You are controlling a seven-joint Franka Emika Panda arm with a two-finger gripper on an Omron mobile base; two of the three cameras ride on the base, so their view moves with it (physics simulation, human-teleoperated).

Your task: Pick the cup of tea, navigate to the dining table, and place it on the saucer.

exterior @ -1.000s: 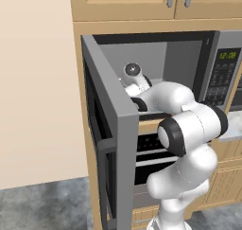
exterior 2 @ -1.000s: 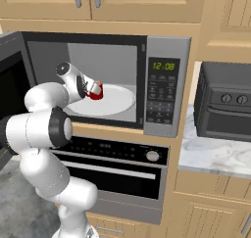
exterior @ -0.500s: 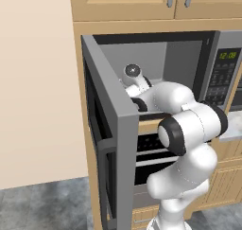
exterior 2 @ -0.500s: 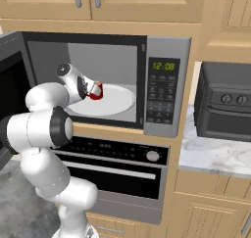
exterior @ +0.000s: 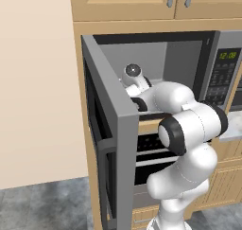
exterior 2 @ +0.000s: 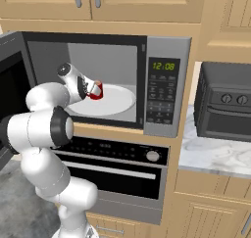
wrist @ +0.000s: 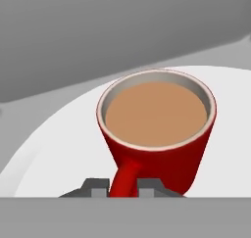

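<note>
- You are looking at the arm reaching into the open microwave [exterior 2: 108, 80], whose door [exterior: 111, 144] is swinging out toward the left of the oven opening.
- The gripper [wrist: 122, 187] is pinching the handle of the cup of tea [wrist: 157, 134]: in the hand view the red handle is sitting right between the two dark finger tips [wrist: 98, 188], which are touching it on either side.
- The cup of tea [exterior 2: 96, 90] is sitting inside the microwave, toward the back of the white turntable plate [exterior 2: 110, 101]; you cannot tell from these views whether its base is resting on the plate or hanging just above it.
- The cup is standing roughly upright in the right base view, with brown tea filling it close to the pale inner rim.
- In the left base view the wrist is poking past the microwave door edge, and the gripper's tips are lying hidden behind the arm.
- To the right of the microwave, a dark toaster oven [exterior 2: 225, 107] is sitting on a marble counter [exterior 2: 211, 156].
- Below the microwave, a built-in oven [exterior 2: 115, 176] is showing its knob and long handle.
- The microwave's clock is reading 12:08 on the control panel [exterior 2: 162, 90].
</note>
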